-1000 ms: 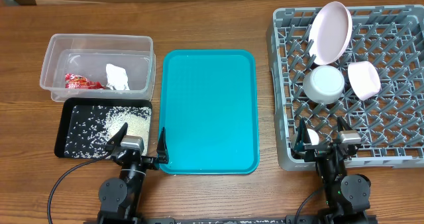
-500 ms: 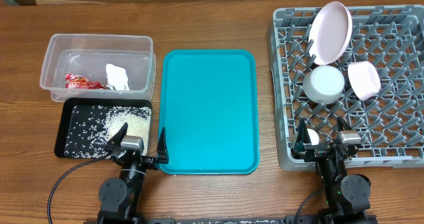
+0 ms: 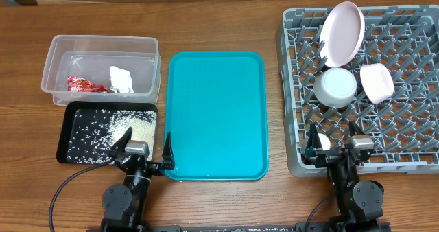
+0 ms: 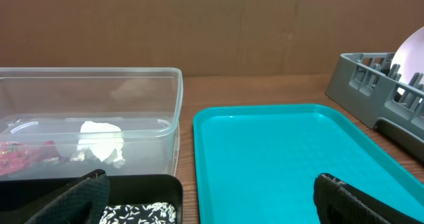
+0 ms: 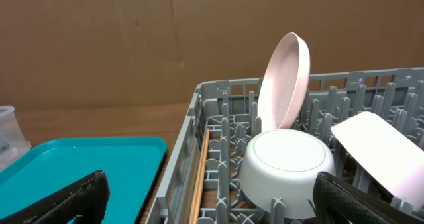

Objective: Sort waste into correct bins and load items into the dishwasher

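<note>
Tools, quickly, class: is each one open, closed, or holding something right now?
Left tool: open, holding nothing.
Right tool: open, holding nothing.

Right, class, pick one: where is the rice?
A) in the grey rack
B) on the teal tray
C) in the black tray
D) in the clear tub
C: the rice lies scattered in the black tray, and the teal tray beside it is bare.
</note>
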Motion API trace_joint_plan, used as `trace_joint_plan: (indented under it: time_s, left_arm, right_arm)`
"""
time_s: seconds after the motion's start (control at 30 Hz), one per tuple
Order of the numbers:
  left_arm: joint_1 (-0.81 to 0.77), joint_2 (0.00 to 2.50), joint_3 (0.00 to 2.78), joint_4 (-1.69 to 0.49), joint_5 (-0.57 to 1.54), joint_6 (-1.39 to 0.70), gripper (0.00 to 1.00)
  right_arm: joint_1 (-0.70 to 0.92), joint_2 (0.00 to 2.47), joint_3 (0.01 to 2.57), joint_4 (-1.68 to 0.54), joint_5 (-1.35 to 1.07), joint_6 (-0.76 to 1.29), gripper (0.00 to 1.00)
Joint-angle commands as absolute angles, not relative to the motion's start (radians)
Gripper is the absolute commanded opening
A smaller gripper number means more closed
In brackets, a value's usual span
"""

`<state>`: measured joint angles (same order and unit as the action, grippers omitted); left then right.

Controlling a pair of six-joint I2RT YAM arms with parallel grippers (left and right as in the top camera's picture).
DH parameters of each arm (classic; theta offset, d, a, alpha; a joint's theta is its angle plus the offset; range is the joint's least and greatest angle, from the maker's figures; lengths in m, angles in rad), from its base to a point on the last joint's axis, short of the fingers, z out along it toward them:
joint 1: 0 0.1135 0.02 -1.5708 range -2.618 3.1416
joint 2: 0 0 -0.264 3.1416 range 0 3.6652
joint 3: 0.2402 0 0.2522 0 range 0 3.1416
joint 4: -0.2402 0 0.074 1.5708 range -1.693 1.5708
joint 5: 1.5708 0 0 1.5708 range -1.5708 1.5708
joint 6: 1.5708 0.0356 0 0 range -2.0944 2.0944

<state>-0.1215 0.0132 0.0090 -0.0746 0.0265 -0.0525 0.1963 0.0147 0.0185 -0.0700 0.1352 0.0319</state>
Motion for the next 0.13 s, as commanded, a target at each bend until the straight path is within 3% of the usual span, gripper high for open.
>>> trace_joint_plan:
  time_s: [0.0,0.1]
  left_arm:
    - [-0.115,0.005,0.004,-0.075,0.027,-0.059,1.00]
    - [-0.115,0.004,0.004,-0.075,0.026,-0.059,1.00]
  right_arm:
    - [0.192,0.003,0.008,-0.065,0.136,0.029,1.00]
    - [0.192,0.003,0.008,-0.065,0.136,0.029,1.00]
